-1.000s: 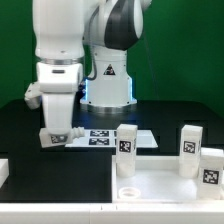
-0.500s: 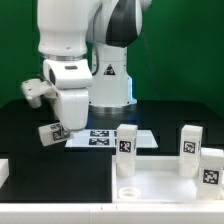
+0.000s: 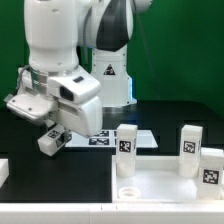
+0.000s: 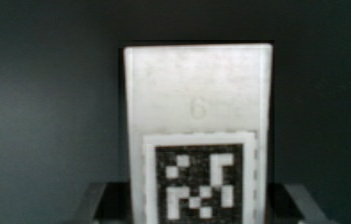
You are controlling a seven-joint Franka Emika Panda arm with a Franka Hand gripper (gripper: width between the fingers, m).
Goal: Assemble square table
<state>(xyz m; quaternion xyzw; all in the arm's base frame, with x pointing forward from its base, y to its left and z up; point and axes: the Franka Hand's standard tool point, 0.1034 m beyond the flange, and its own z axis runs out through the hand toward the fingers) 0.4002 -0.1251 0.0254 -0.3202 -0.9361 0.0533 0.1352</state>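
White leg [image 4: 193, 130] clamped in gripper [image 3: 57, 135] | marker board [image 3: 105, 139] beside | three legs [image 3: 126, 150] upright

It looked like a robotics lab: a black table [image 3: 150, 120] under a white arm [image 3: 60, 50], a green backdrop [image 3: 185, 45], and the marker board [image 3: 105, 138] at six o'clock from the arm's base.

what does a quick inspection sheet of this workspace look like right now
surface: black table top, white marker board flat on it
job's things: white plastic square slab at front; three chunky white tagged legs upright on it; fourth leg tilted in the gripper
clutter: white piece at the exterior view's left edge
grippers: gripper shut on fourth leg, wrist tilted
cables: thin dark cable by the arm
surroundings: green backdrop
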